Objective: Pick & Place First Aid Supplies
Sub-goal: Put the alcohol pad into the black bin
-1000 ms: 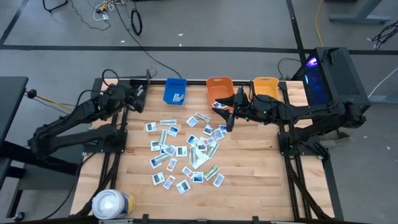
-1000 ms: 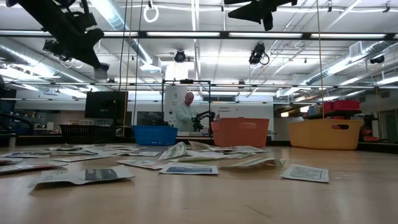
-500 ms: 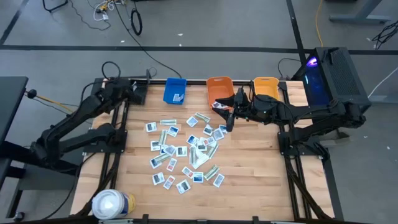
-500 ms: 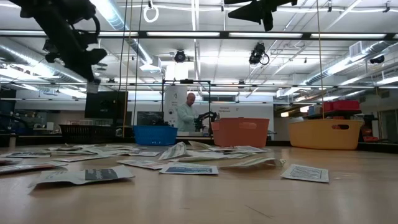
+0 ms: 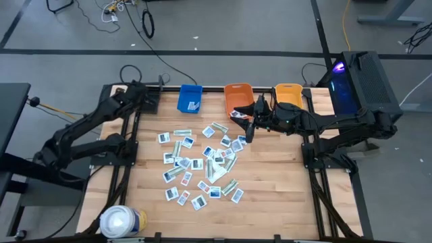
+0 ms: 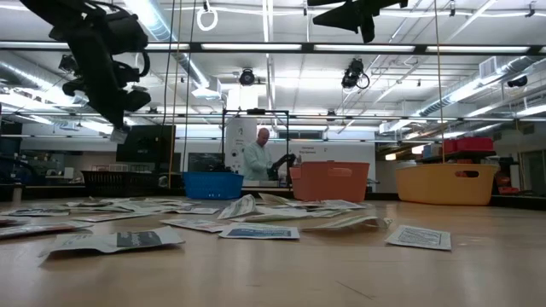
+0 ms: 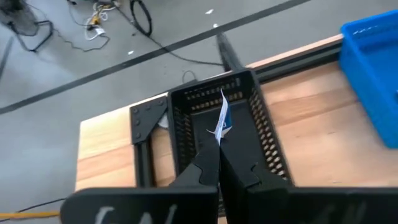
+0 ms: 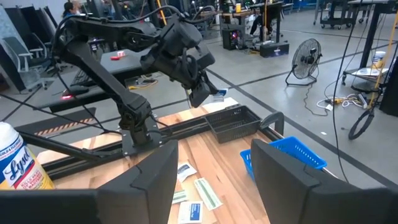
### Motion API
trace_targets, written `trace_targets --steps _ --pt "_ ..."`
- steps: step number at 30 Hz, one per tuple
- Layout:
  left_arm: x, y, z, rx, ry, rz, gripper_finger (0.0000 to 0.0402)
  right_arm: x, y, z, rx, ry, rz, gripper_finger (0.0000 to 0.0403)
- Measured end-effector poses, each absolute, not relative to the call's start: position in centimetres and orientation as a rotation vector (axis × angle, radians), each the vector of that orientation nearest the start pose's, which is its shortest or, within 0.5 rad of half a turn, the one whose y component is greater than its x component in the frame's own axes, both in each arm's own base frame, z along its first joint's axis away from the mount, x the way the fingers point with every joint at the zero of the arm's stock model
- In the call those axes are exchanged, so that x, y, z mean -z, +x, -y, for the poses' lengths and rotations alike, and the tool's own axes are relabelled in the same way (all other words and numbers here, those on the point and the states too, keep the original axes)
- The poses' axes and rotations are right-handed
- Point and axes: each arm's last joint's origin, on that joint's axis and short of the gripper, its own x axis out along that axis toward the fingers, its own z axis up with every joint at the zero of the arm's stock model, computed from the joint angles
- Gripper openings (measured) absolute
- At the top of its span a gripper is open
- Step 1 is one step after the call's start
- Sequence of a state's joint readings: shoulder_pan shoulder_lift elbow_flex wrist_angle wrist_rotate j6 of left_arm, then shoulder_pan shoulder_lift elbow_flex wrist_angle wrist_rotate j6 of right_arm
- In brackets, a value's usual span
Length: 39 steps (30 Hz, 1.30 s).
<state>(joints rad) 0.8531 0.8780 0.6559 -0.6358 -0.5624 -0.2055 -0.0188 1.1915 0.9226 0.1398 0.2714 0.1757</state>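
The left tool (image 7: 219, 163), fingers pinched tight on a blue-printed packet (image 7: 221, 118), hangs over the black basket (image 7: 261, 134) at the desk's eleven o'clock corner; the right tool (image 5: 251, 123) waits half-open and empty; "Lysol" reads on the canister (image 8: 17, 163).

"Lysol" script logo on white canister (image 8: 17, 163); packet print unreadable

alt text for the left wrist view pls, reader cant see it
The left hand, fingers shut, pinches a small white and blue packet upright above a black perforated basket at the corner of the wooden table. Part of a blue bin shows at one side, with grey floor and cables beyond.
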Motion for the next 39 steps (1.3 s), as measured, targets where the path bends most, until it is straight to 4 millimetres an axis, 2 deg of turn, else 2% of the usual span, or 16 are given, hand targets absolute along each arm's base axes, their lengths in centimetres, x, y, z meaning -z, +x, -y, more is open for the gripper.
trace_targets --steps 18,24,29,35,39 --pt "-22.8 10.4 -14.3 -1.54 -0.314 -0.814 0.0 -32.9 26.9 1.4 0.334 0.155 -0.099 0.0203" --pt "-21.3 10.1 -13.9 -1.571 -0.392 -0.803 0.0 -32.9 26.9 1.4 0.334 0.155 -0.099 0.0203" --pt "-20.5 9.9 -13.7 -1.568 -0.361 -0.844 0.0 -32.9 26.9 1.4 0.334 0.155 -0.099 0.0203" --pt "-19.8 10.3 -14.2 -1.54 -0.332 -0.77 0.0 -32.9 26.9 1.4 0.334 0.155 -0.099 0.0203" --pt "-19.2 10.3 -14.2 -1.554 -0.321 -0.783 0.0 -32.9 26.9 1.4 0.334 0.155 -0.099 0.0203"
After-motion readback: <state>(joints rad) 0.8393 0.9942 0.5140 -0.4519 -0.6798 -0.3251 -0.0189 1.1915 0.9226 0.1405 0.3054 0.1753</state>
